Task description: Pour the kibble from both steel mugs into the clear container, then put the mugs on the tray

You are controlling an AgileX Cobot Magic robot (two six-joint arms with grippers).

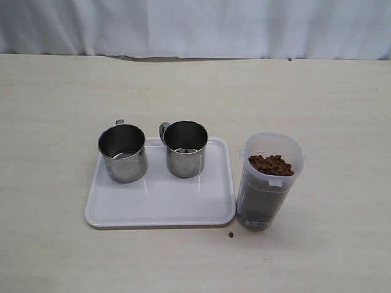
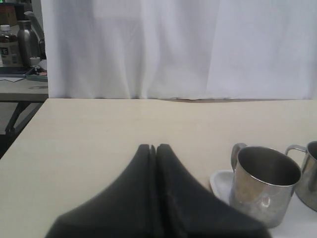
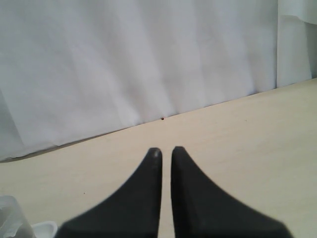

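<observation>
Near the closed left claw (image 2: 152, 147) stands one steel mug (image 2: 262, 187), untouched.

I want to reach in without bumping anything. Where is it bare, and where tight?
Bare table lies left of the tray, behind the left mug and right mug, and right of the clear container. The tray's front half is free. Tight: the narrow gap between tray and container.

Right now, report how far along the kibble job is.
Looks done: both steel mugs stand empty on the tray, and the kibble sits in the clear container. In hand: nothing; the left fingers and right fingers are shut, empty. Left: only two stray pellets on the table, one beside the container and one at the far back edge.
</observation>
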